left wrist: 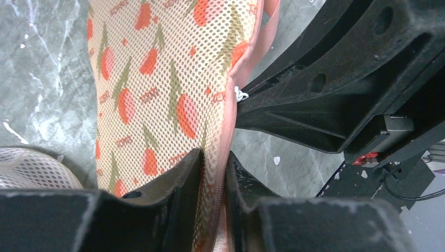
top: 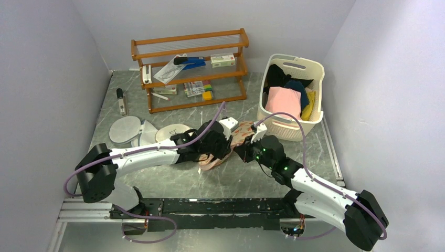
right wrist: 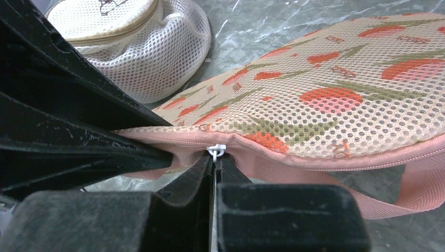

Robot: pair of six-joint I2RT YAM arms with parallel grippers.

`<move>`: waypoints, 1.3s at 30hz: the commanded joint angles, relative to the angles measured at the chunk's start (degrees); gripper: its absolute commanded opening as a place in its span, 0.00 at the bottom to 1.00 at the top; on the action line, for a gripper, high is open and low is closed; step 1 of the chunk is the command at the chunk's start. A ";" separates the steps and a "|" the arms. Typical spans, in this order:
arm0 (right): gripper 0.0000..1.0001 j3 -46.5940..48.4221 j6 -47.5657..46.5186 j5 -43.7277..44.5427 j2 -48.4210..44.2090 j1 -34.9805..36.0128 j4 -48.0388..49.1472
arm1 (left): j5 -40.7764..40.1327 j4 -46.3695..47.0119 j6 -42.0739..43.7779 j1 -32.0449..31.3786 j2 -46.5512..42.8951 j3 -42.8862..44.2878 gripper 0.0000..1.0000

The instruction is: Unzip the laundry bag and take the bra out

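I see the laundry bag held up off the table between both arms, near a round white mesh bag. My left gripper is clamped on its pink zippered edge. My right gripper is pinched tight on the white zipper pull.

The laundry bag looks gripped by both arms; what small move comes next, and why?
Probably the right fingers should draw the white zipper pull along the pink trim: they pinch it, the zip looks closed, and the left fingers clamp the laundry bag at its edge to brace it.
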 commanded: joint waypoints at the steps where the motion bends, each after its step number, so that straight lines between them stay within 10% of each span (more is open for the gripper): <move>1: 0.00 -0.14 0.45 0.40 -0.42 -0.36 1.69 | -2.61 0.76 -0.26 0.21 -2.57 -1.24 0.28; 7: 0.00 0.74 1.69 2.49 -1.51 -0.30 -0.99 | -3.54 0.27 -1.10 0.19 -4.52 -3.51 0.07; 33: 0.00 7.98 3.51 17.66 0.74 -3.56 -17.29 | -3.56 0.13 -5.19 0.22 -11.47 -12.52 0.07; 39: 0.00 5.15 0.14 11.54 -6.04 -3.57 -12.47 | 2.28 1.41 -2.64 0.22 -10.13 -10.16 0.35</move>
